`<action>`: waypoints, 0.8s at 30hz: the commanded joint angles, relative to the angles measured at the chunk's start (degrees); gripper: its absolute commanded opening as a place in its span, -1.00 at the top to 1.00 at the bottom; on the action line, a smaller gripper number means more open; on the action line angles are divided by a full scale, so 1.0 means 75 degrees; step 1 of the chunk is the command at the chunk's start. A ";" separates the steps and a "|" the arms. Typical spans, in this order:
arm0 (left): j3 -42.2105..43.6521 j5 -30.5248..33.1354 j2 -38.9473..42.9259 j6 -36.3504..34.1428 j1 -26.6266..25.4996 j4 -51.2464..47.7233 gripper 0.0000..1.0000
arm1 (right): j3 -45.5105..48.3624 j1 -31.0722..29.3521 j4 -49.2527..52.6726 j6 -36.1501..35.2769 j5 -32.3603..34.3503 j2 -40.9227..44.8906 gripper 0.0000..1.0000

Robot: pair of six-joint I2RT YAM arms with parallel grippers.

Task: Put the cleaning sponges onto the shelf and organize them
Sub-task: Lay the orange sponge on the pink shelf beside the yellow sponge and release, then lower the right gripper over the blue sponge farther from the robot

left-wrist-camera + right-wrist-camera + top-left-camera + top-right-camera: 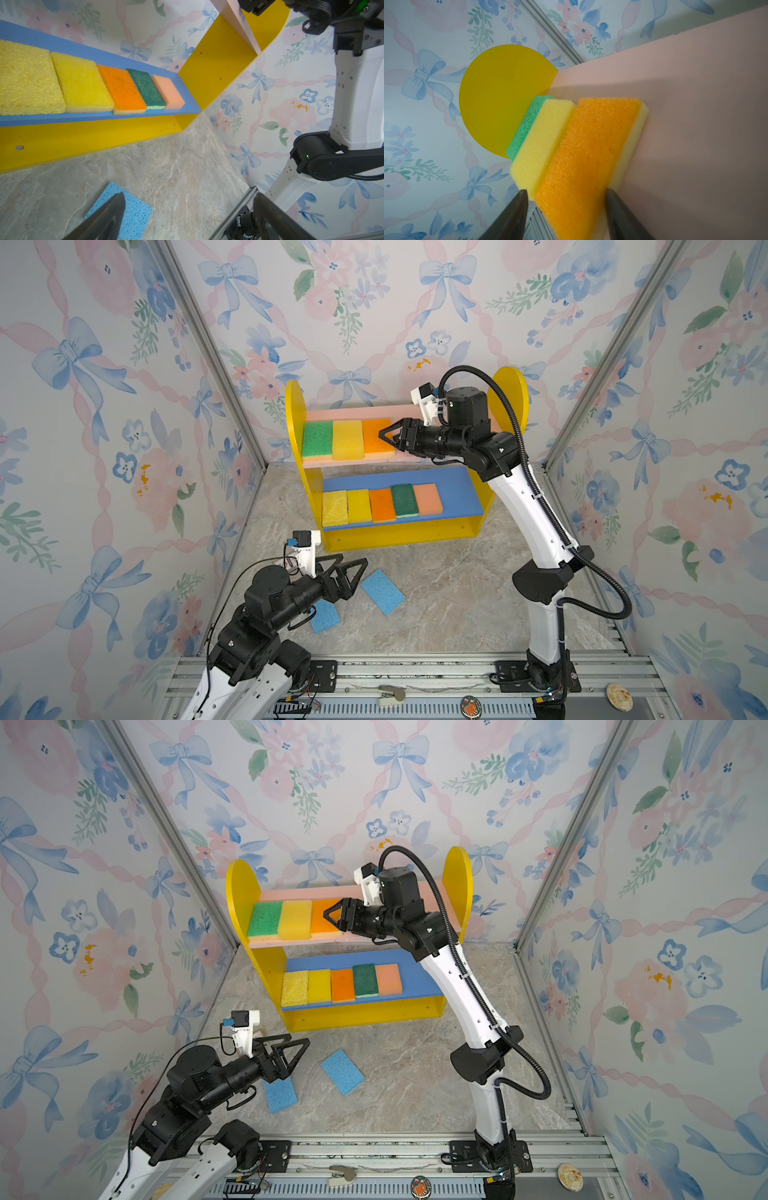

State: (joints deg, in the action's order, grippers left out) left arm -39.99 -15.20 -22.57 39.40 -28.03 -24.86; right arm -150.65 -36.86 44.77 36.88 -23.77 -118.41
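The shelf (pixel 295 414) (pixel 241 894) stands at the back. On its pink upper board (pixel 353 410) lie a green sponge (pixel 318 438), a yellow one (pixel 348 439) and an orange one (pixel 374 448) (pixel 587 145). My right gripper (pixel 380 433) (pixel 325 914) (pixel 566 191) is open, its fingers on either side of the orange sponge's near end, with a small gap at one tip. Several sponges (pixel 382 504) (pixel 83 83) lie on the blue lower board (pixel 449 489). Two light blue sponges (pixel 382 591) (pixel 325 616) (pixel 343 1072) lie on the floor. My left gripper (pixel 358 578) (pixel 297 1058) (pixel 189 197) hovers wide open between them, empty.
Flowered walls close in the marble floor (pixel 457 593) on three sides. A metal rail (pixel 415 668) carrying both arm bases runs along the front. A small stapler-like thing (pixel 390 695) and two round badges (pixel 471 704) (pixel 619 697) lie beyond it. The right arm (pixel 536 522) leans across the shelf's right half.
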 commanded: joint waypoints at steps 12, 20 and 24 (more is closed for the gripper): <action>-0.0062 0.0152 -0.0003 -0.0092 0.0044 -0.0092 -0.96 | 0.0375 0.0240 0.0729 -0.0834 0.0545 0.0436 -0.69; 0.0022 0.0263 -0.0043 0.0113 0.0046 -0.0084 -0.96 | 0.1331 0.0162 0.0667 -0.1440 0.0665 0.1752 -0.94; 0.0058 0.0281 -0.0057 0.0379 0.0038 -0.0087 -0.96 | 0.2502 -0.0226 0.1049 -0.1983 0.1101 0.2804 -0.94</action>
State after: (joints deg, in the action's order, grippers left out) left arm -39.94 -13.85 -22.70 40.53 -28.03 -25.04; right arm -135.59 -36.60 49.15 26.30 -18.24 -103.22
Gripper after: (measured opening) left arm 0.979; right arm 0.970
